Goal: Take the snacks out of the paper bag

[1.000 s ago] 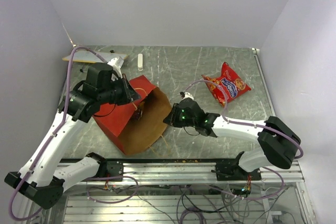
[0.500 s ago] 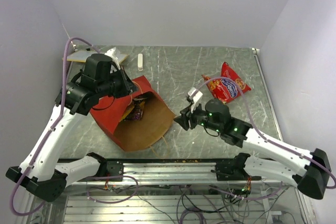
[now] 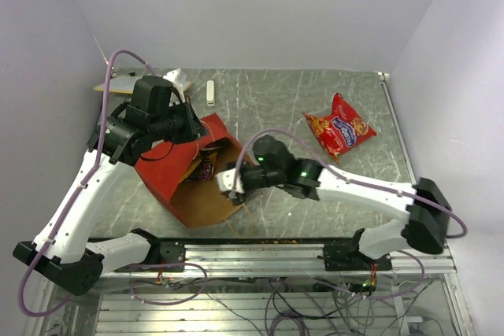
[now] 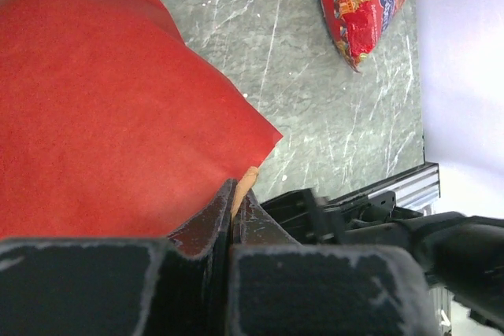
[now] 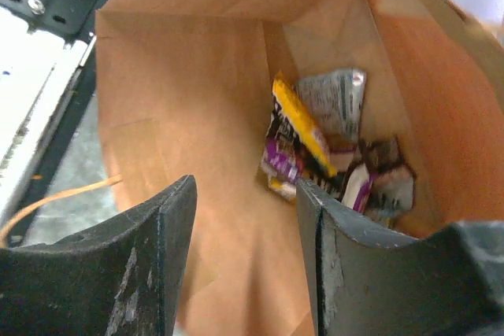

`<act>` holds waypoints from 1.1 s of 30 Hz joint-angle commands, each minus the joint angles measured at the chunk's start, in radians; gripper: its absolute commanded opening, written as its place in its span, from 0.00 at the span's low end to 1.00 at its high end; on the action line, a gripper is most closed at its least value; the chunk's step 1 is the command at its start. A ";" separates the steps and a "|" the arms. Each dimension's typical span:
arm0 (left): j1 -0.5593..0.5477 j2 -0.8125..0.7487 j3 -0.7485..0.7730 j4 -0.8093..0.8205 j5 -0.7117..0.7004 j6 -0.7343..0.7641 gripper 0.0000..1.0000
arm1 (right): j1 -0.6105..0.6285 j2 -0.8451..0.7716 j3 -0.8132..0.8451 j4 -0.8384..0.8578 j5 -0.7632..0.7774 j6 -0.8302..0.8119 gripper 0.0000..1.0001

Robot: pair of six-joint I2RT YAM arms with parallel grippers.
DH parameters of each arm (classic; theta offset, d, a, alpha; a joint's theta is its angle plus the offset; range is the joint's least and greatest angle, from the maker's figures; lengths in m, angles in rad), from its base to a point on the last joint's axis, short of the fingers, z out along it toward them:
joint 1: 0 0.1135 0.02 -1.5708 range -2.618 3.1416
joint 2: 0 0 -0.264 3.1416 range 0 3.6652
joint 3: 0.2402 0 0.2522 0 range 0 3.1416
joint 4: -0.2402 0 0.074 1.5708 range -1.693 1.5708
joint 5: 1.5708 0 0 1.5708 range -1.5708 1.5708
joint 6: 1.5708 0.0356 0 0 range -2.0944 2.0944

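Pinching bag (image 3: 167,177) rim with left claw (image 4: 237,194); hovering right claw (image 5: 244,190) spread at its mouth. Deep inside, snacks (image 5: 331,155): likely light, crinkly, slick. Best nipped by a crimped end. Red packet (image 3: 340,125) out on desk (image 3: 268,100).

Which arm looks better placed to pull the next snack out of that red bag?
The right. The right gripper, open, sits at the mouth of the paper bag, aimed at the packets inside. The left gripper is shut on the bag's upper edge, seemingly holding it open, so it is not free.
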 commanded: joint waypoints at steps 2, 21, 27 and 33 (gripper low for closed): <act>0.003 -0.003 0.032 -0.002 0.030 0.035 0.07 | 0.075 0.218 0.150 -0.060 0.075 -0.336 0.54; 0.012 0.028 0.081 -0.038 0.008 0.120 0.07 | 0.067 0.574 0.213 0.208 0.308 -0.574 0.57; 0.017 0.025 0.090 -0.057 -0.011 0.129 0.07 | 0.040 0.615 0.225 0.202 0.318 -0.629 0.44; 0.022 0.021 0.078 -0.044 -0.018 0.015 0.07 | 0.025 0.554 0.191 0.190 0.274 -0.614 0.17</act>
